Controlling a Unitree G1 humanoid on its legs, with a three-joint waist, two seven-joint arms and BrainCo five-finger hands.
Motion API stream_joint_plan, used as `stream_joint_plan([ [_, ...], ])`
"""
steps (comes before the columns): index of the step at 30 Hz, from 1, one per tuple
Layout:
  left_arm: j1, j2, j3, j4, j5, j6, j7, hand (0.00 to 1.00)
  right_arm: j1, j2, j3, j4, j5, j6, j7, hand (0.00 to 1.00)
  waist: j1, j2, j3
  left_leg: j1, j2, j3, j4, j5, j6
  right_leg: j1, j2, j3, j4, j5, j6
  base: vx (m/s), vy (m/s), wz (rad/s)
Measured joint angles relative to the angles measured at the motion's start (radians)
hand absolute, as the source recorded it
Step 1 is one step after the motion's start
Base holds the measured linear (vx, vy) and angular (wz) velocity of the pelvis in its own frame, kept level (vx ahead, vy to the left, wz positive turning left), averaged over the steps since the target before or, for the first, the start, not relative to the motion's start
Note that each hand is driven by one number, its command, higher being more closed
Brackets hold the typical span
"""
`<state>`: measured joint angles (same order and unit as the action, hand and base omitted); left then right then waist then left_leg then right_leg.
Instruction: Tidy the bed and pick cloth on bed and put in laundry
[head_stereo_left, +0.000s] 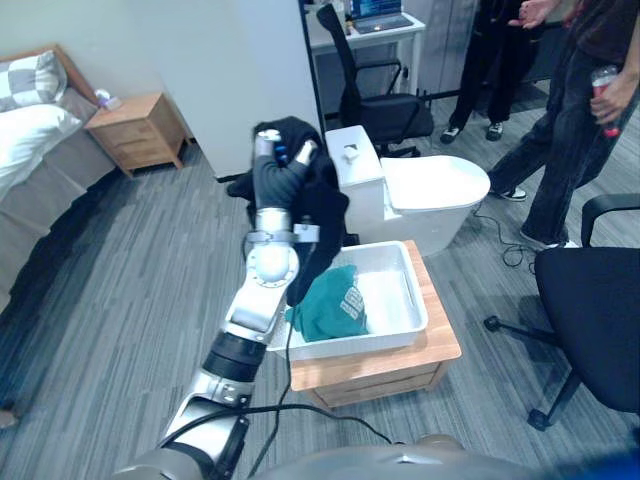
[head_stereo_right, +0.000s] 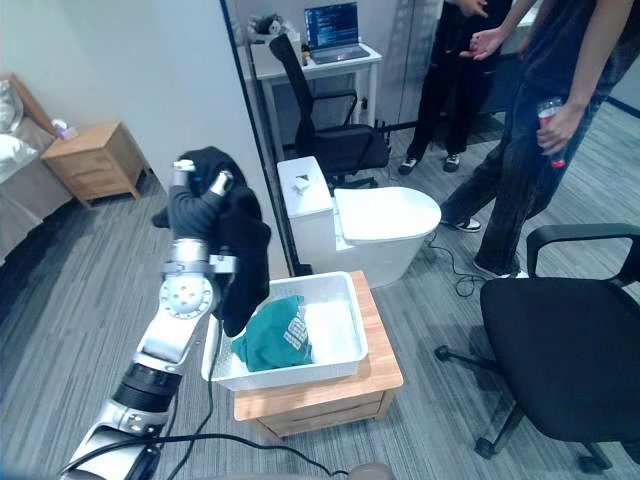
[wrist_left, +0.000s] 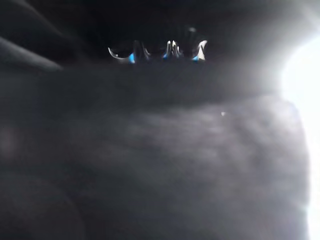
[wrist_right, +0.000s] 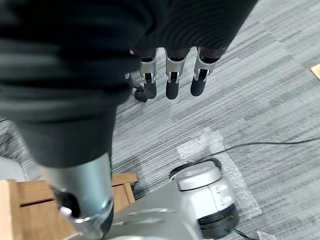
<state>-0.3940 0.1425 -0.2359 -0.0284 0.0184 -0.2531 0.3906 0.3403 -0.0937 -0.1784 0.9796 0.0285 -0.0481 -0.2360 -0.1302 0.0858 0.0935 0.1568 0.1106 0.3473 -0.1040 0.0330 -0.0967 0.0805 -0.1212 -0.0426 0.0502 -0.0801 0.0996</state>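
The left arm rises through the centre of the frame. The left hand (head_stereo_left: 266, 145) is up at centre, its fingers curled into a black cloth (head_stereo_left: 322, 205) that drapes over it. In the left wrist view the cloth covers almost everything, and short silver finger parts show over a fold.

The cloth hangs down to the left rim of a white tub (head_stereo_left: 372, 346). Contact with the rim cannot be determined. The arm and the hanging cloth block the tub's left wall.

The tub stands on a low wooden table (head_stereo_left: 441, 332) at lower centre. A teal cloth (head_stereo_left: 335, 305) lies bunched in its left half.

The right hand (wrist_right: 172, 77) hangs over the grey carpet floor (head_stereo_left: 130, 280), fingers straight and relaxed, holding nothing.

Surroundings:
- A white toilet (head_stereo_left: 432, 190) stands just behind the table.
- A black office chair (head_stereo_left: 385, 108) stands behind the toilet, at a white desk (head_stereo_left: 330, 35) that carries a laptop (head_stereo_right: 333, 25).
- A second black chair (head_stereo_left: 590, 320) stands at right.
- Two persons (head_stereo_left: 580, 110) stand at upper right, one holding a red can (head_stereo_left: 606, 86).
- A nightstand (head_stereo_left: 140, 130) and the bed (head_stereo_left: 30, 130) are at upper left, well apart from the table.
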Motion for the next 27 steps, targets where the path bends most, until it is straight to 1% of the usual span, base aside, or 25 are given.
stream_joint_plan([
  [1, 0.000, -0.015, -0.007, 0.000, 0.005, 0.000, -0.003, 1.00, 0.002, 0.000, 0.000, 0.000, 0.000, 0.000, 0.000, 0.00, -0.013, 0.001, 0.000, -0.001, 0.000, 0.000, 0.000, 0.000, 0.001, -0.001, 0.000, 0.000, 0.001, 0.004, 0.006, 0.04, -0.013, -0.06],
  [2, 0.000, -0.018, -0.009, 0.001, 0.007, 0.000, -0.003, 1.00, 0.002, 0.000, 0.000, 0.000, 0.000, 0.000, 0.000, 0.00, -0.018, 0.000, 0.000, -0.001, 0.000, 0.000, 0.000, 0.000, 0.001, -0.002, 0.000, 0.000, 0.002, 0.004, 0.006, 0.05, -0.019, -0.03],
  [6, 0.000, -0.019, -0.031, 0.033, 0.016, 0.004, -0.012, 1.00, 0.012, 0.005, 0.002, 0.001, -0.001, 0.000, 0.006, 0.00, -0.023, -0.003, 0.001, -0.001, 0.001, 0.003, 0.001, 0.007, 0.010, -0.003, 0.002, 0.001, 0.004, 0.004, 0.007, 0.05, -0.008, -0.03],
  [8, 0.000, -0.019, -0.031, 0.068, 0.038, 0.012, -0.014, 1.00, 0.010, 0.005, 0.007, 0.000, -0.001, 0.000, 0.008, 0.00, -0.026, -0.004, 0.002, -0.001, 0.002, 0.007, 0.002, 0.007, 0.010, -0.003, 0.002, 0.002, 0.003, 0.004, 0.007, 0.05, -0.007, -0.02],
  [9, 0.000, -0.016, -0.030, 0.106, 0.049, 0.014, -0.015, 1.00, 0.010, 0.002, 0.025, -0.001, -0.001, 0.000, 0.008, 0.00, -0.029, -0.010, 0.006, 0.000, 0.004, 0.012, 0.002, 0.006, 0.009, -0.001, 0.009, 0.001, 0.000, 0.004, 0.007, 0.00, 0.000, 0.00],
  [10, 0.000, -0.014, -0.029, 0.128, 0.051, 0.020, -0.015, 1.00, 0.009, 0.001, 0.033, -0.002, -0.001, 0.000, 0.008, 0.00, -0.029, -0.012, 0.007, 0.001, 0.005, 0.016, 0.003, 0.006, 0.009, -0.002, 0.010, 0.001, 0.000, 0.004, 0.007, 0.00, 0.000, 0.00],
  [12, 0.004, -0.014, -0.018, 0.193, 0.056, 0.053, -0.022, 1.00, 0.007, 0.001, 0.046, -0.004, -0.002, 0.000, 0.008, 0.00, -0.033, -0.019, 0.012, 0.000, 0.010, 0.023, 0.004, 0.005, 0.008, -0.002, 0.013, 0.002, -0.003, 0.005, 0.006, 0.02, -0.011, -0.04],
  [14, 0.030, -0.013, 0.010, 0.237, 0.081, 0.074, -0.026, 1.00, 0.008, -0.003, 0.066, -0.018, -0.003, 0.000, 0.008, 0.00, -0.046, -0.023, 0.015, 0.000, 0.014, 0.027, 0.004, 0.004, 0.006, -0.002, 0.013, 0.003, -0.009, 0.005, 0.006, 0.01, -0.007, -0.05],
  [17, 0.034, -0.013, 0.016, 0.280, 0.084, 0.092, -0.035, 1.00, 0.008, -0.005, 0.077, -0.024, -0.003, 0.000, 0.008, 0.00, -0.049, -0.025, 0.021, -0.003, 0.019, 0.031, 0.003, 0.001, 0.002, -0.003, 0.016, 0.004, -0.015, 0.006, 0.005, 0.01, -0.008, -0.03],
  [20, 0.039, -0.014, 0.043, 0.290, 0.089, 0.097, -0.036, 1.00, 0.009, -0.005, 0.082, -0.037, -0.004, 0.001, 0.007, 0.00, -0.054, -0.025, 0.033, -0.009, 0.022, 0.033, 0.001, -0.002, -0.002, -0.010, 0.019, 0.005, -0.016, 0.005, 0.004, 0.00, 0.000, 0.00],
  [21, 0.039, -0.012, 0.055, 0.289, 0.090, 0.097, -0.035, 1.00, 0.009, -0.007, 0.082, -0.043, -0.004, 0.001, 0.007, 0.00, -0.061, -0.020, 0.034, -0.027, 0.022, 0.036, 0.002, -0.002, -0.003, -0.030, 0.020, 0.006, -0.013, 0.004, 0.003, 0.03, -0.001, -0.08],
  [23, 0.042, -0.009, 0.073, 0.289, 0.090, 0.102, -0.036, 1.00, 0.009, -0.009, 0.082, -0.051, -0.004, 0.001, 0.005, 0.00, -0.064, -0.015, 0.041, -0.045, 0.022, 0.047, 0.004, -0.001, -0.002, -0.052, 0.020, 0.018, -0.003, 0.004, 0.003, 0.05, 0.007, -0.17],
  [24, 0.048, -0.009, 0.083, 0.290, 0.091, 0.112, -0.036, 1.00, 0.009, -0.010, 0.082, -0.055, -0.004, 0.001, 0.003, 0.00, -0.065, -0.013, 0.043, -0.053, 0.022, 0.058, 0.006, 0.000, -0.001, -0.069, 0.021, 0.030, 0.004, 0.003, 0.002, 0.06, 0.011, -0.19],
  [27, 0.051, -0.008, 0.088, 0.330, 0.092, 0.116, -0.037, 1.00, 0.007, -0.008, 0.090, -0.087, -0.005, 0.001, -0.002, 0.00, -0.075, -0.013, 0.061, -0.056, 0.021, 0.080, 0.006, 0.000, -0.002, -0.086, 0.021, 0.040, 0.019, -0.001, -0.002, 0.05, 0.007, -0.15],
])
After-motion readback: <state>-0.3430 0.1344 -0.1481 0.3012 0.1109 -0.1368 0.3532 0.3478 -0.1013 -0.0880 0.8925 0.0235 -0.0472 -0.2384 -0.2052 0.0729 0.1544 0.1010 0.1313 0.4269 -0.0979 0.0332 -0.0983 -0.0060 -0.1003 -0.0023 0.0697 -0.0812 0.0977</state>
